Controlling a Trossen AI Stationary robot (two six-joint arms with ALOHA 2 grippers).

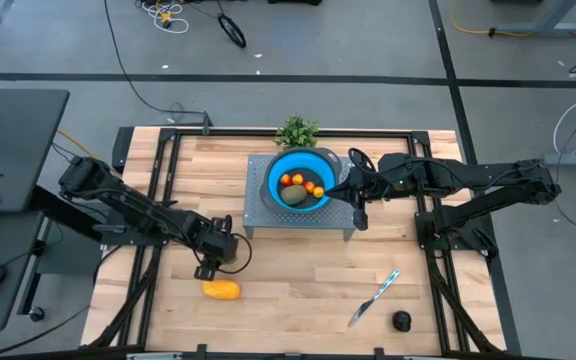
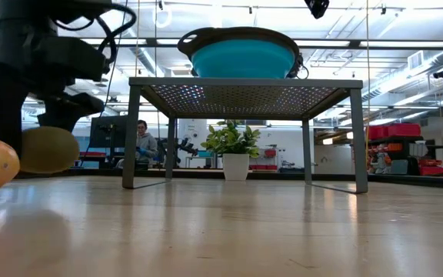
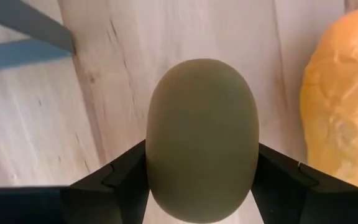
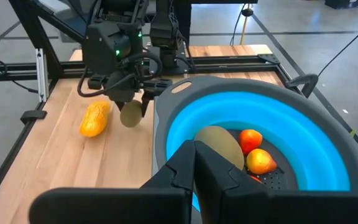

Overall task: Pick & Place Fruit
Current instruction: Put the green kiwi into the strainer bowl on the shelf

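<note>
- My left gripper (image 1: 211, 262), lower left of the high view, pinches an olive oval (image 3: 202, 138) between its jaws, just clear of the table (image 1: 298, 290) in the low view.
- Slip is my main worry: the fingers (image 3: 114, 180) bear on the oval's rounded sides only, so I judge a quick swing could squeeze it out.
- The oblong (image 1: 221, 290) lies on the wood just below the left gripper in the high view; dipping could nudge it and send it rolling.
- The bowl (image 1: 278, 168) sits on a metal stand (image 1: 258, 215) at upper centre, with another oval (image 4: 221, 144) and small orange rounds (image 4: 250, 139) inside. I must lift over stand edge and rim; too low a path would clip them.
- My right gripper (image 1: 360, 212), jaws pressed together and empty, hangs at the bowl's right rim. It crowds the drop spot, so a wide approach risks arm contact.
- A dropped oval could bounce off the fruit already there.
- A knife (image 1: 374, 298) and a black round (image 1: 401, 321) lie lower right, well away; a plant (image 1: 297, 131) stands above the bowl in the frame.
</note>
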